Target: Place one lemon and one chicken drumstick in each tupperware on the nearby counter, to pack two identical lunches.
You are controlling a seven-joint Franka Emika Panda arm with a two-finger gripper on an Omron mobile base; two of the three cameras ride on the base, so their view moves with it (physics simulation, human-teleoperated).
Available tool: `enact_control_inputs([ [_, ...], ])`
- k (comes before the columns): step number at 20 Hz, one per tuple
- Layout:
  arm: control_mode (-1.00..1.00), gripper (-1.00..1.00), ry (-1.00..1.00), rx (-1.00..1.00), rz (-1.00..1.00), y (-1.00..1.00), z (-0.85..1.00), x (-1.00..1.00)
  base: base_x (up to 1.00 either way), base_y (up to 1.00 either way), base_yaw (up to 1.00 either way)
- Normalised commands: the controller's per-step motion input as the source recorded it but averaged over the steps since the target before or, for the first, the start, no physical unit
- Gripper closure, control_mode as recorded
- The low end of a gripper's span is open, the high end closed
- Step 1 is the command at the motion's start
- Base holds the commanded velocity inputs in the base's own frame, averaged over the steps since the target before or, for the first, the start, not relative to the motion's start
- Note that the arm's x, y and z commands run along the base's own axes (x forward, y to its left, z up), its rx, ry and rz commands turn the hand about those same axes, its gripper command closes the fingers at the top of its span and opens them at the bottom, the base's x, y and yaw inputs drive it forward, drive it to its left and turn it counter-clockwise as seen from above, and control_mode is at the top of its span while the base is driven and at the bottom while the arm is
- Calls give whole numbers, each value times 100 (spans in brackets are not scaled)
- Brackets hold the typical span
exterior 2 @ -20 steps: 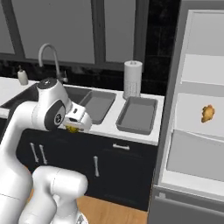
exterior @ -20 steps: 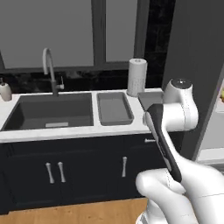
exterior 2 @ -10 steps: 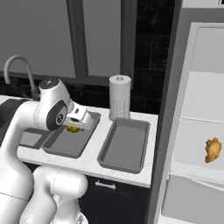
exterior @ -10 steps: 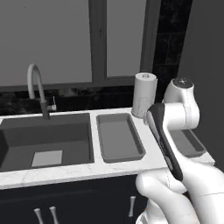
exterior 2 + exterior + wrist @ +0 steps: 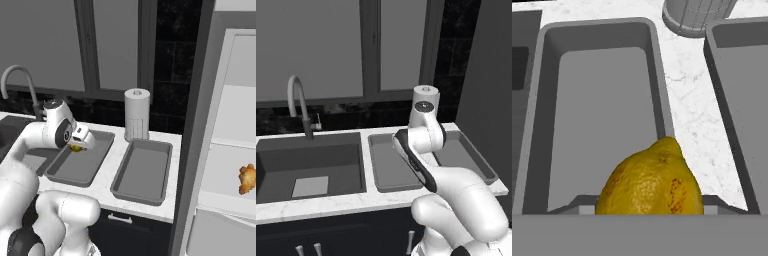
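Observation:
My gripper (image 5: 79, 143) is shut on a dull-yellow lemon (image 5: 75, 148), hanging over the far part of the left tupperware (image 5: 70, 170). The hand view looks down past the lemon (image 5: 649, 182) into that grey tray (image 5: 602, 100), which holds nothing else. The right tupperware (image 5: 142, 172) lies beside it on the white marble counter (image 5: 107, 186) with nothing in it. In the left base view my arm stands between the two trays (image 5: 387, 170) (image 5: 462, 155). A chicken drumstick (image 5: 246, 179) lies on a white fridge shelf at the far right.
A paper towel roll (image 5: 136, 115) stands upright behind the gap between the trays. The dark sink basin (image 5: 306, 170) and its curved faucet (image 5: 298, 100) lie to the left. The open fridge (image 5: 230, 125) walls off the counter's right end.
The base has driven closer to the counter, so both base views have shifted and the trays look larger. The lemon stays in my gripper, which now hangs over the left tray.

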Motion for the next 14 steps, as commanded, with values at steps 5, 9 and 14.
enact_control_inputs([
  [5,-100,100,15,2,0,21,-100,98,0,0,0],
  [9,-100,-100,11,0,0,15,-69,82,0,0,0],
  [14,-100,-100,0,0,-7,6,13,15,0,0,0],
])
